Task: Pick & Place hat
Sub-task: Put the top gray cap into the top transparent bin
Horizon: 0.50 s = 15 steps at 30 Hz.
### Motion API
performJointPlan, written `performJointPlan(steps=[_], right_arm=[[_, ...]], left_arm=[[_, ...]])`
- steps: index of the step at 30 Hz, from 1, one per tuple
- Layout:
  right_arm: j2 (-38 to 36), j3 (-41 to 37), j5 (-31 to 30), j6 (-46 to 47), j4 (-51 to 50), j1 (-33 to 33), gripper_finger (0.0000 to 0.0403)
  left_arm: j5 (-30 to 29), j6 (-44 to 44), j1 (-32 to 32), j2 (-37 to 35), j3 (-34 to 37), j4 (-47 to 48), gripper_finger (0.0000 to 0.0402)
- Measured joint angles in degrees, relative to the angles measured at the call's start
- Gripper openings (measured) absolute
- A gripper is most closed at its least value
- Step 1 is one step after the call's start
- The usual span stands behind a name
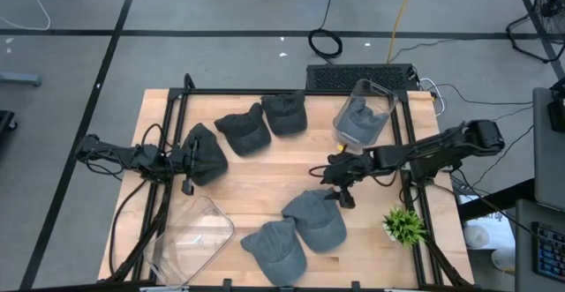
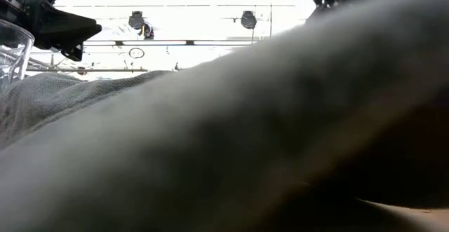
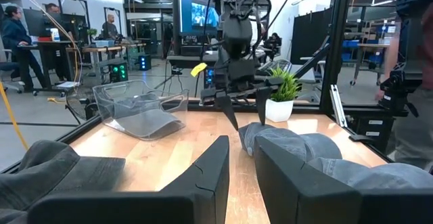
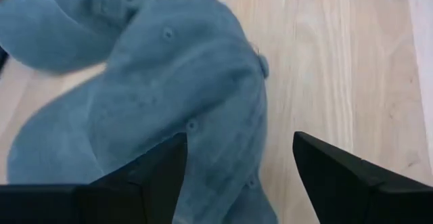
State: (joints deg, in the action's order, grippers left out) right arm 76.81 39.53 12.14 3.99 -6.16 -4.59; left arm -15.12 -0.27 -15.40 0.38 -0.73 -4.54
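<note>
Several grey and dark caps lie on the wooden table. My right gripper [image 1: 341,186] [image 4: 240,173] is open, fingers pointing down, and hovers over the edge of a grey cap [image 1: 318,218] [image 4: 169,95] in the table's near middle; the left wrist view shows this gripper [image 3: 247,119] just above that cap [image 3: 284,141]. My left gripper [image 1: 190,167] [image 3: 241,176] sits at the table's left beside a dark cap [image 1: 207,151] [image 3: 47,173], with a narrow gap between its fingers and nothing in it. Another cap lies in a clear bin [image 1: 362,116] [image 3: 139,109].
An empty clear bin [image 1: 190,235] stands at the near left corner. Two dark caps [image 1: 243,131] [image 1: 285,113] lie toward the far edge, and another grey cap [image 1: 275,248] by the near edge fills the low view. A small plant [image 1: 404,225] stands near right. A black frame surrounds the table.
</note>
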Motion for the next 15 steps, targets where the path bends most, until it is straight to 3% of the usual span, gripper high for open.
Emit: performJointPlan(steps=[9, 12, 15], right_arm=[[3.75, 0.00, 4.61, 1.12, 0.80, 0.03, 0.0249], [4.58, 0.07, 6.20, 1.34, 0.76, 0.03, 0.0226], [4.61, 0.07, 6.39, 1.23, 0.29, 0.03, 0.0179]], left_arm=[[-0.02, 0.00, -0.02, -0.02, 0.01, 0.00, 0.0076], [-0.01, 0.00, -0.02, -0.01, 0.01, 0.00, 0.0076], [0.00, 0.02, -0.02, -0.02, 0.02, 0.00, 0.0076]])
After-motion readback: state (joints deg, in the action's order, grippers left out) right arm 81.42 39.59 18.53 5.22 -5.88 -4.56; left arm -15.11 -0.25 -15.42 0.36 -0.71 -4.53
